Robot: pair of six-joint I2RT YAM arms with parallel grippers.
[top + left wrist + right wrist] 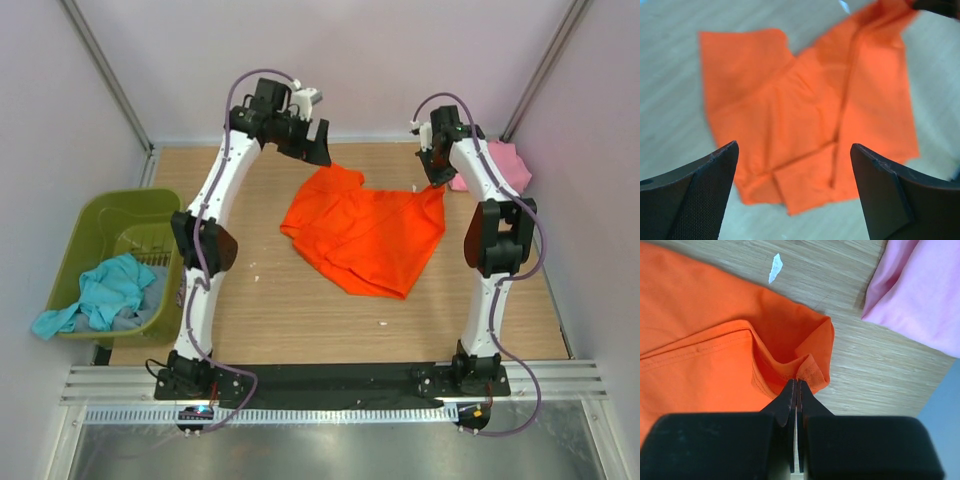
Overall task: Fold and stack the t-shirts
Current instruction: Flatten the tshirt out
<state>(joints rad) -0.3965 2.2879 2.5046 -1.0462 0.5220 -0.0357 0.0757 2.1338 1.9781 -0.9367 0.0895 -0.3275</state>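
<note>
A bright orange t-shirt (365,235) lies rumpled on the wooden table, also in the left wrist view (810,110) and the right wrist view (705,355). My right gripper (436,183) is shut on the orange shirt's far right corner (812,372) and holds it pinched just above the table. My left gripper (312,150) is open and empty, raised above the shirt's far left part. A pale pink t-shirt (495,165) lies folded at the far right, next to the right gripper (920,295). A teal t-shirt (100,295) lies in the olive tub.
An olive-green plastic tub (100,225) stands at the table's left edge, holding the teal shirt and some grey cloth. A small white scrap (775,267) lies on the wood beyond the orange shirt. Pale walls close in the sides and back.
</note>
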